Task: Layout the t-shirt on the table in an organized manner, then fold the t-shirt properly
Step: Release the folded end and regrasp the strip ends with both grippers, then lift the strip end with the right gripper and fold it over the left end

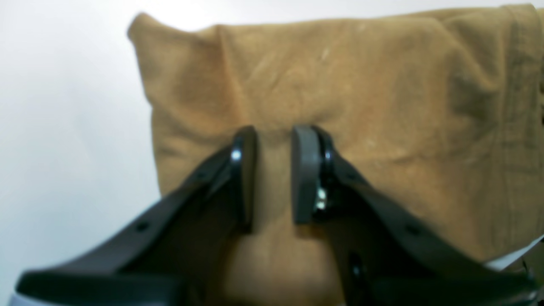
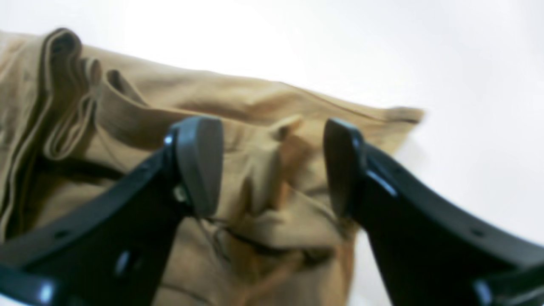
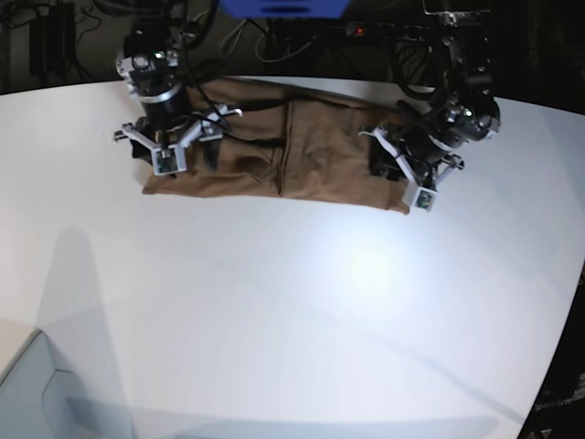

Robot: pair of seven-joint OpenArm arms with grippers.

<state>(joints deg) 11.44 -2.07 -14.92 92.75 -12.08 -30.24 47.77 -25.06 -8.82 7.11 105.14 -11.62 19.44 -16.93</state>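
Across the far side of the table (image 3: pixel 292 311) lies one t-shirt (image 3: pixel 302 151), brown, folded into a long narrow band. Its long axis runs side to side in the base view, parallel to the far edge. Two arms work it, one at each end. The left claw (image 1: pixel 274 174) sits over the band's end on the base view's right, its jaws a narrow gap apart with a ridge of the cloth rising between them; whether they pinch it I cannot tell. The right claw (image 2: pixel 272 165) hovers at the other end above bunched folds and hems, jaws spread wide, holding nothing. The table is one broad, smooth white top with a curved edge. Behind it the room is dark, with tangled cables (image 3: pixel 274 32).
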